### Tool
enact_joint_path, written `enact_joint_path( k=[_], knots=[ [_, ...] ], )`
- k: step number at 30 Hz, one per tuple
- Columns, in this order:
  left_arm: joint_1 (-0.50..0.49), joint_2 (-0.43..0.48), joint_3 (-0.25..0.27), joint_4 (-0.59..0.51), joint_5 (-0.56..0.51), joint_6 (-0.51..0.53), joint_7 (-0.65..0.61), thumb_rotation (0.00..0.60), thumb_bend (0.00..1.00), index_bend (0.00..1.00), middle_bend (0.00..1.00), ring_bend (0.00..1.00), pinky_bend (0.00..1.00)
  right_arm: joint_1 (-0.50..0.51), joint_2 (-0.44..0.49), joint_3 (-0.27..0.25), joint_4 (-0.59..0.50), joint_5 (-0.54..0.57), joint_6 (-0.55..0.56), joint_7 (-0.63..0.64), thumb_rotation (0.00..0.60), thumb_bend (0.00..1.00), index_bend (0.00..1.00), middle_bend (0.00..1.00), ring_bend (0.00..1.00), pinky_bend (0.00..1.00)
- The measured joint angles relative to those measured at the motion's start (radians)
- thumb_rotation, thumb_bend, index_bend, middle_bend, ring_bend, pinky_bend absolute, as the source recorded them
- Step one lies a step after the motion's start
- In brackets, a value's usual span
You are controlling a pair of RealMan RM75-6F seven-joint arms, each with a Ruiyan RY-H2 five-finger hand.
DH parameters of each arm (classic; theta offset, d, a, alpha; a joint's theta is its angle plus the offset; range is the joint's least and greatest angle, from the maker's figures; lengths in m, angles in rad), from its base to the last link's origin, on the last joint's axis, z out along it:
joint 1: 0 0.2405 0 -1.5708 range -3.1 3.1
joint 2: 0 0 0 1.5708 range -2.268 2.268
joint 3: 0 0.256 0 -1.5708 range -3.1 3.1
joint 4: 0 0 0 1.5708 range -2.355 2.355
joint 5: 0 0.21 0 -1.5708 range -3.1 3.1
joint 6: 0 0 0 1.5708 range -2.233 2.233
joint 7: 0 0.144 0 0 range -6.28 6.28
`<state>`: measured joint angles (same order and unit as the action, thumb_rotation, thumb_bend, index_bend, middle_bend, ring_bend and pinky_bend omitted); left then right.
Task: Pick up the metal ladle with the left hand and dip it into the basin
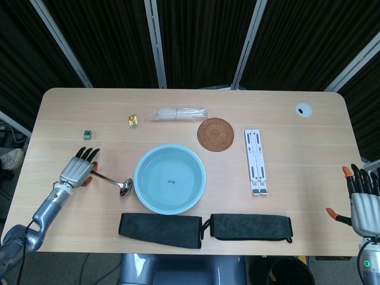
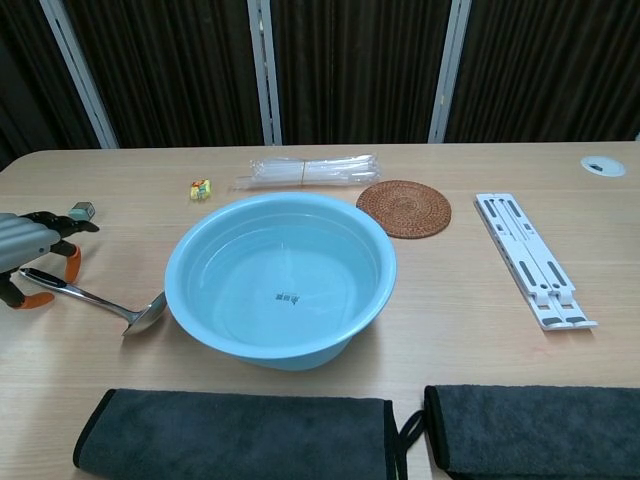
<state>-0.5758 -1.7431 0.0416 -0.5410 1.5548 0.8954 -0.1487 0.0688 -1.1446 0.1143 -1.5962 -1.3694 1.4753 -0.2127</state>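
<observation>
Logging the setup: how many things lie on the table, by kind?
Basin: 1
Metal ladle: 1
Dark towels: 2
Woven coaster: 1
White folding stand: 1
Clear plastic bundle: 1
Small items: 2
Total: 9

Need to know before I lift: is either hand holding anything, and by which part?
Nothing held. Left hand hovers open over the ladle handle's end; right hand is empty.

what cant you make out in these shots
- Metal ladle handle end: head view, hidden beneath the left hand; contact unclear.
- Left hand: chest view, cut by the left edge.
- Right hand: head view, partly cut off.
- Small yellow packet: too small to read.
</observation>
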Motion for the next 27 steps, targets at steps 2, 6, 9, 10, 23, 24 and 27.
enact_joint_path(
  k=[2, 6, 9, 10, 23, 24, 27],
  knots=[
    [0.0, -0.008, 0.002, 0.009, 0.001, -0.001, -0.001, 0.6, 0.36, 0.44, 0.0, 0.0, 0.0, 0.0, 0.001, 0.0, -0.001, 0.001, 0.0, -0.001, 0.472, 0.0, 0.0, 0.0, 0.0, 0.0],
    [-0.001, -0.016, 0.007, 0.027, 0.001, -0.006, -0.004, 0.6, 0.37, 0.45, 0.0, 0.0, 0.0, -0.001, 0.001, 0.001, -0.001, 0.005, 0.001, -0.003, 0.47, 0.0, 0.0, 0.0, 0.0, 0.0],
    [0.0, -0.019, 0.008, 0.037, -0.001, -0.007, -0.002, 0.6, 0.37, 0.47, 0.0, 0.0, 0.0, 0.0, 0.0, 0.003, 0.0, 0.006, 0.001, -0.004, 0.471, 0.0, 0.0, 0.0, 0.0, 0.0],
    [0.0, -0.02, 0.008, 0.039, -0.001, -0.007, -0.002, 0.6, 0.37, 0.47, 0.0, 0.0, 0.0, 0.0, -0.001, 0.003, 0.001, 0.006, 0.001, -0.004, 0.47, 0.0, 0.0, 0.0, 0.0, 0.0],
    [0.006, -0.03, 0.018, 0.061, -0.004, -0.023, -0.002, 0.6, 0.5, 0.54, 0.0, 0.0, 0.0, -0.003, 0.001, 0.003, -0.001, 0.001, 0.012, 0.001, 0.47, 0.0, 0.0, 0.0, 0.0, 0.0],
    [0.007, -0.03, 0.018, 0.062, -0.005, -0.025, -0.003, 0.6, 0.5, 0.54, 0.0, 0.0, 0.0, -0.004, 0.001, 0.003, -0.002, -0.001, 0.013, 0.001, 0.471, 0.0, 0.0, 0.0, 0.0, 0.0],
    [0.009, -0.03, 0.019, 0.064, -0.005, -0.023, -0.007, 0.6, 0.51, 0.57, 0.0, 0.0, 0.0, -0.004, 0.001, 0.001, -0.003, -0.002, 0.012, 0.0, 0.471, 0.0, 0.0, 0.0, 0.0, 0.0]
  ],
)
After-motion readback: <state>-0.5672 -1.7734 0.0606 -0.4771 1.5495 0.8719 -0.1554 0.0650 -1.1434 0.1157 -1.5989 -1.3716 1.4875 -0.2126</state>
